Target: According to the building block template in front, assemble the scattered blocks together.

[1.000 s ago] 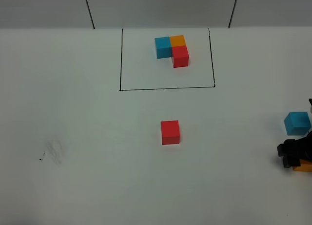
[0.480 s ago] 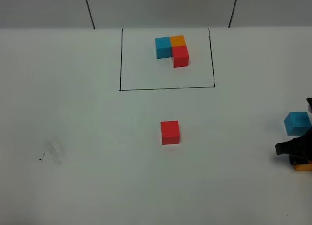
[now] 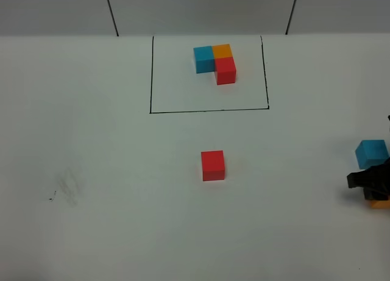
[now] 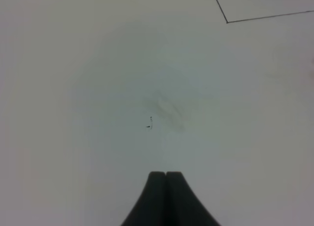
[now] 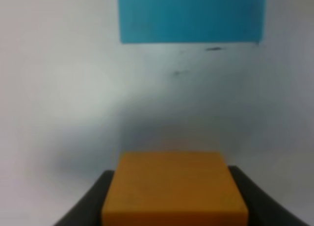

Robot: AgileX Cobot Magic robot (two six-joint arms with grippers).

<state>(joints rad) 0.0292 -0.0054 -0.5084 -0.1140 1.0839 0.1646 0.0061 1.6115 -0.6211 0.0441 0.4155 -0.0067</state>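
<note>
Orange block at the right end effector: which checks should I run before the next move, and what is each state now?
1. The orange block sits between the right end effector fingers, both sides touched: ok.
2. It is lifted off the table: cannot tell.
3. The blue block stands apart from it: ok.
4. The red block stands alone mid-table: ok.
5. The template is in plain view: ok.
6. The left end effector is shut, far from the blocks: ok.
</note>
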